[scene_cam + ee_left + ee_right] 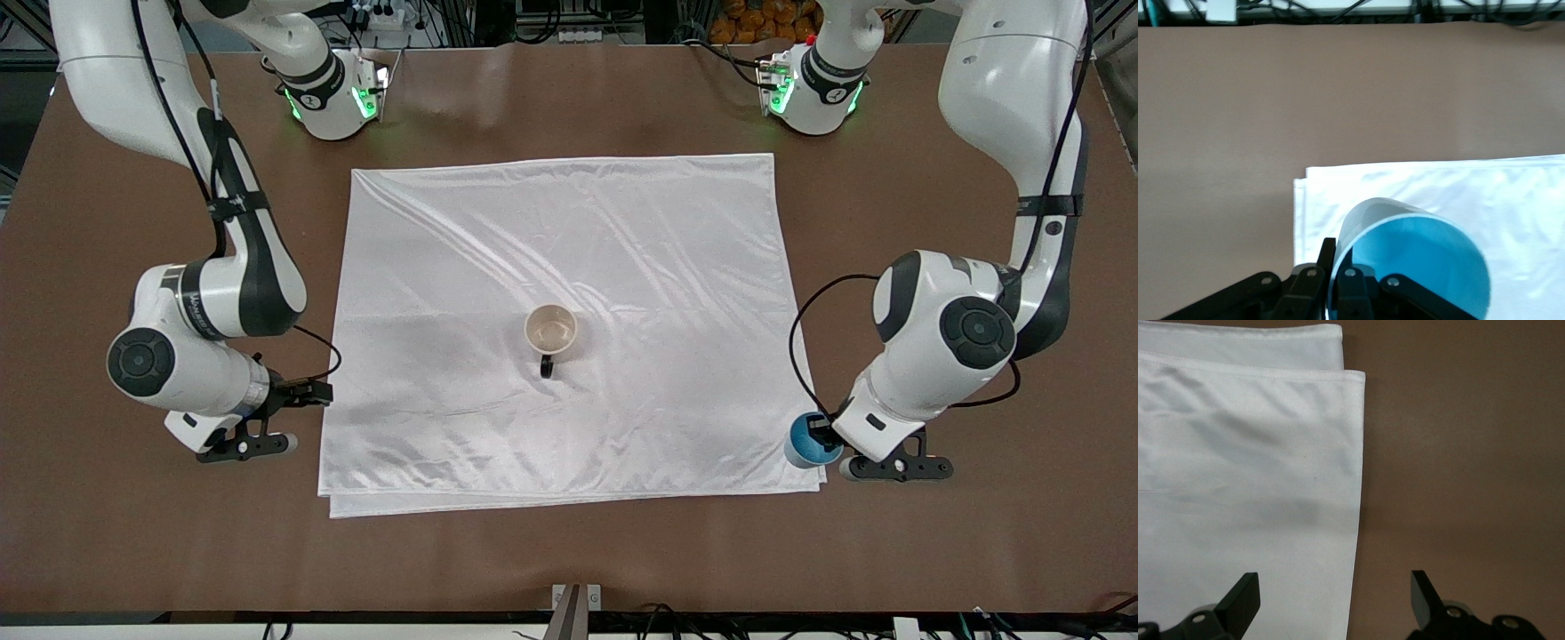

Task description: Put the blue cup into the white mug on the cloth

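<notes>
The blue cup (805, 444) is at the cloth's corner nearest the front camera, toward the left arm's end. My left gripper (823, 435) is shut on its rim, one finger inside and one outside; in the left wrist view the blue cup (1418, 263) fills the space by the left gripper (1338, 265). I hold the cup up off the cloth. The white mug (551, 331) stands upright with its dark handle toward the front camera, near the middle of the white cloth (622, 240). My right gripper (313, 392) is open and empty, well above the cloth's edge at the right arm's end.
The brown table (978, 551) surrounds the cloth. The right wrist view shows the right gripper (1335, 597) above the cloth's folded edge (1238, 467). The left wrist view shows the cloth's corner (1511, 193) and cables along the table's edge.
</notes>
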### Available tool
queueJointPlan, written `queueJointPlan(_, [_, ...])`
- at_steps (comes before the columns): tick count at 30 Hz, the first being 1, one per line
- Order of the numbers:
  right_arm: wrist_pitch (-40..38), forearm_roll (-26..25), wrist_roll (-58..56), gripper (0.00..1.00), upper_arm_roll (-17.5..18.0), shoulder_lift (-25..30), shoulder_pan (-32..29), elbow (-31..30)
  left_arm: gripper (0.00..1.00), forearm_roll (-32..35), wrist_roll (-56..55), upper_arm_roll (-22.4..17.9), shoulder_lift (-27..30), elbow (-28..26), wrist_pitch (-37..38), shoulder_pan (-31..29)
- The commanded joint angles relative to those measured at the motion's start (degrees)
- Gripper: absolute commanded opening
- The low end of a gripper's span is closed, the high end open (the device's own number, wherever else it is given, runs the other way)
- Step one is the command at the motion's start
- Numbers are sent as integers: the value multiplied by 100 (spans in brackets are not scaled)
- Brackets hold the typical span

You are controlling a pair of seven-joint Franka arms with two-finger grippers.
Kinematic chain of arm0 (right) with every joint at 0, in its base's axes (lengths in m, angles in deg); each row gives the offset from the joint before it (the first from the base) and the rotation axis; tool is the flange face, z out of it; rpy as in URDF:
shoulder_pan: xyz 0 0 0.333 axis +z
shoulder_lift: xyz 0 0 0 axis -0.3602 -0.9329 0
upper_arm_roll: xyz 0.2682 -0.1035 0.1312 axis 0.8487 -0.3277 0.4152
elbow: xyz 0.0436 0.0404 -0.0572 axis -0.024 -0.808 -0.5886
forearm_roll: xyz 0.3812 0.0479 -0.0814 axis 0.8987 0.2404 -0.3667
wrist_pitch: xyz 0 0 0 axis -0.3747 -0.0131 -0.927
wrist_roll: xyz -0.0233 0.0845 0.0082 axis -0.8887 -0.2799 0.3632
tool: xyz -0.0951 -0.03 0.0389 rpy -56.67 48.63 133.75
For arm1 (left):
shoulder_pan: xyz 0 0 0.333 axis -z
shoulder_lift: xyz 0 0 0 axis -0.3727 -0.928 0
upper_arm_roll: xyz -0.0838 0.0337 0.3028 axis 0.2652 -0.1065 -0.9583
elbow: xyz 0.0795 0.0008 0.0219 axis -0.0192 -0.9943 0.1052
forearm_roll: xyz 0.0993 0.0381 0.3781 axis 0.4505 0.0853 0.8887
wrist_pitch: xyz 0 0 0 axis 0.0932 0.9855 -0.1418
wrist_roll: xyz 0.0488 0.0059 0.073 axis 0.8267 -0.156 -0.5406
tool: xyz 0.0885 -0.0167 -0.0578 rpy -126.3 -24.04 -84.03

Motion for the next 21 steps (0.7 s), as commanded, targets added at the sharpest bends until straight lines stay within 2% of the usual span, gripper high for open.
queueJointPlan(1, [788, -5, -8, 100, 60, 1012, -34, -1493, 0, 78, -486, -4, 273, -79, 234, 353])
queueJointPlan(3, [912, -5, -8, 100, 60, 1188, -34, -1732, 0, 87, -706, 5, 282, -79, 339, 494])
queueJointPlan(11, [464, -14, 448, 100, 69, 1812, 27, -2110, 0, 69, -1523, 14, 457, -79, 603, 995])
queueJointPlan(15, [473, -31, 537, 100, 69, 2155, 71, -2514, 0, 69, -1945, 14, 501, -79, 779, 1294])
queueJointPlan(21, [446, -67, 537, 100, 69, 2454, 18, -2804, 0, 69, -2604, 14, 510, -70, 850, 1681])
